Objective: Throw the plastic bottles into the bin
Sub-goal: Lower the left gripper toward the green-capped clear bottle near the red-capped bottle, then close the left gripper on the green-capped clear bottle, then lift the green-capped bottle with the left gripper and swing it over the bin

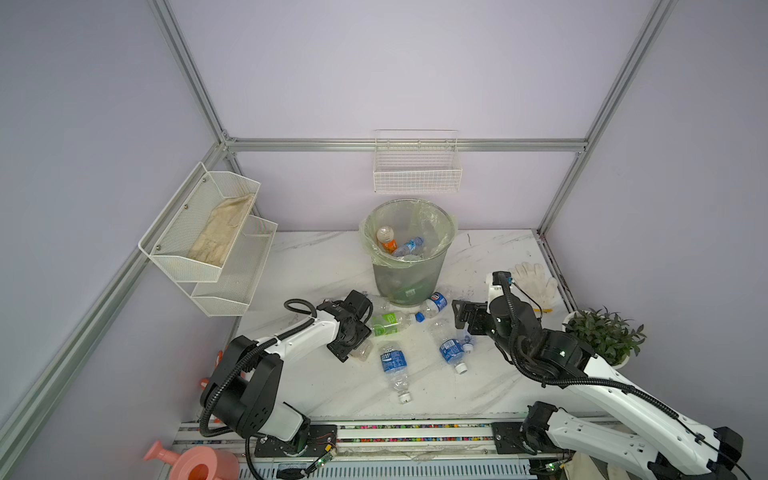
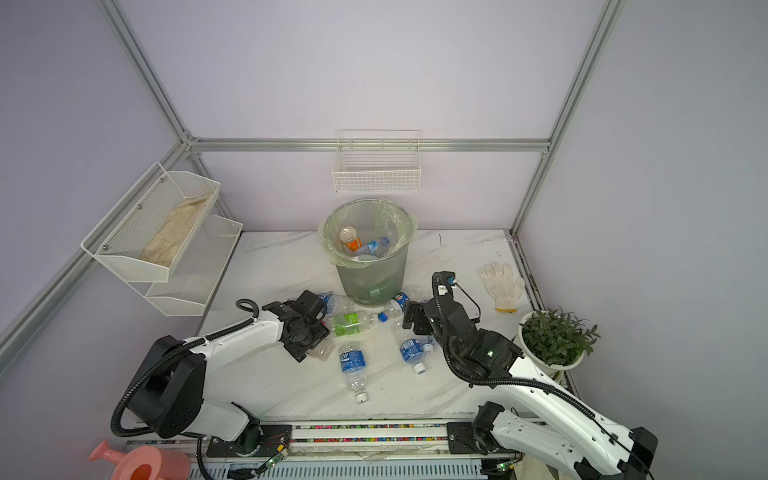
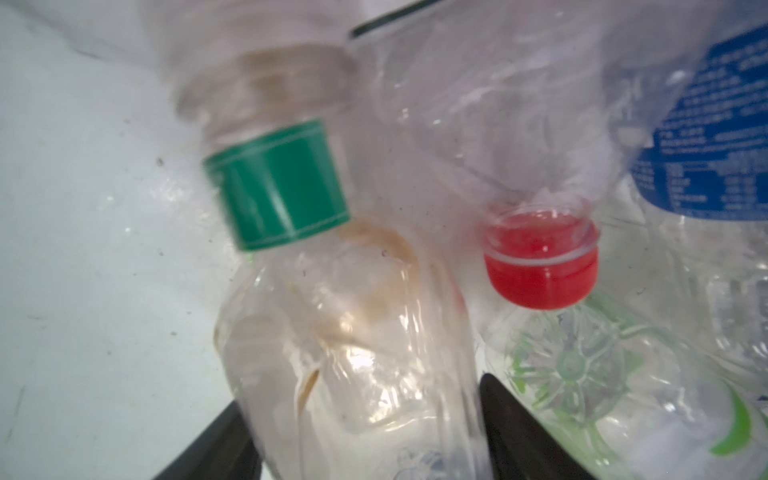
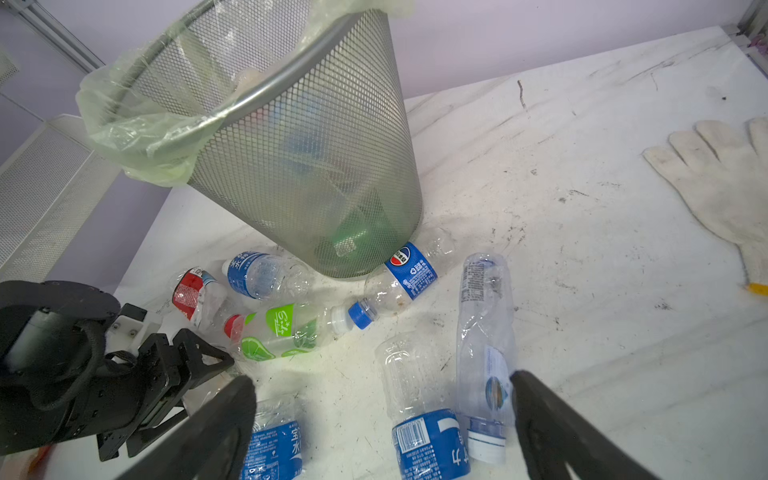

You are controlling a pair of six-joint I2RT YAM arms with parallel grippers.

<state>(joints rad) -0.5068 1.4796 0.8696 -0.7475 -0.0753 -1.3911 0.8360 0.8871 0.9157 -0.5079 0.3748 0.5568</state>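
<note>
Several plastic bottles [image 1: 392, 362] lie on their sides on the desk [image 1: 316, 270], clustered in front of the bin [image 1: 405, 286], which stands upright near the desk's back edge. Inside the bin an orange-labelled bottle [image 1: 386, 240] and a blue-labelled bottle [image 1: 409, 246] lie side by side. A blue-banded bottle [image 4: 409, 270] lies against the bin's foot, and a green-labelled bottle [image 1: 388, 323] lies just in front of it.

The left gripper [image 3: 359, 395] is low at the cluster's left side. Its fingers are closing from both sides of a clear crumpled bottle [image 3: 353, 353]. A green cap [image 3: 276, 187] and a red cap [image 3: 540, 266] sit close by in the blurred wrist view.

The right gripper [image 4: 380, 392] hangs over the cluster's right side with its jaws spread wide, holding nothing. Below it lies a long clear bottle [image 4: 484, 353].
</note>
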